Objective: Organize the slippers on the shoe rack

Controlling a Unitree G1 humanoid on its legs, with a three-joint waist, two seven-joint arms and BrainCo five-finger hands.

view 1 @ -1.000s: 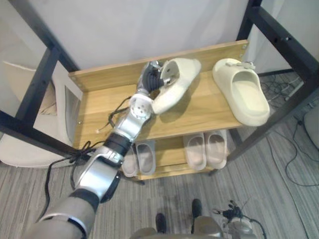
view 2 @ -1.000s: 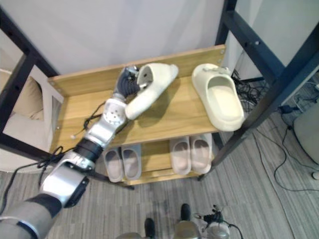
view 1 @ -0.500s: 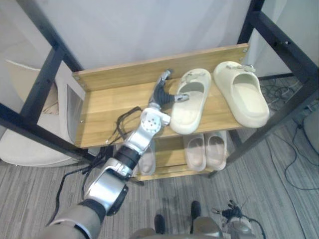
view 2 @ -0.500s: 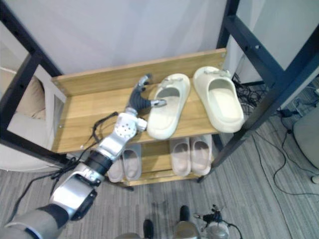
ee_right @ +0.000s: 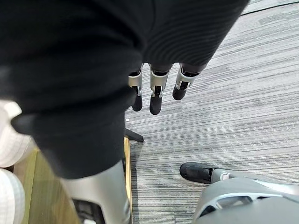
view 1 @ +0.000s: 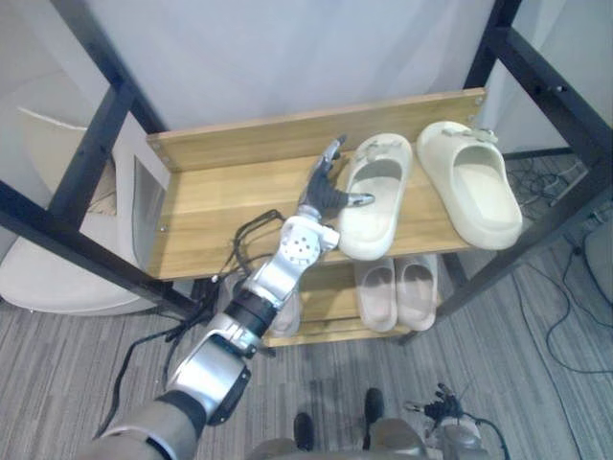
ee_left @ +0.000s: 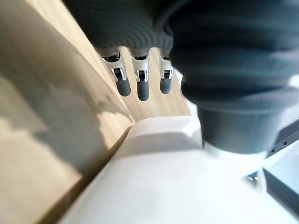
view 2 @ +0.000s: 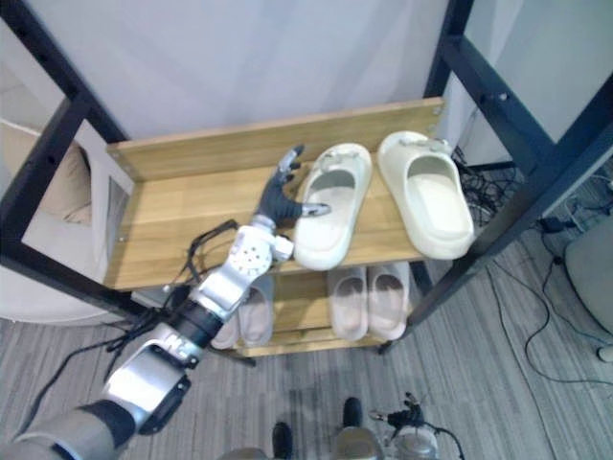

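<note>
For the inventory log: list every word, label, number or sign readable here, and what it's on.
None can be read. The cream slippers, the pale slippers below and the wooden shoe rack show no legible print; a small detail on one cream slipper's band is too small to make out.

Your left hand [view 1: 328, 190] has silver fingers [ee_left: 141, 84] with dark tips under a dark ribbed cover [ee_left: 224, 70]; behind it, the silver-grey arm [view 1: 251, 305] carries a round disc [view 1: 301, 245] with small dots.
</note>
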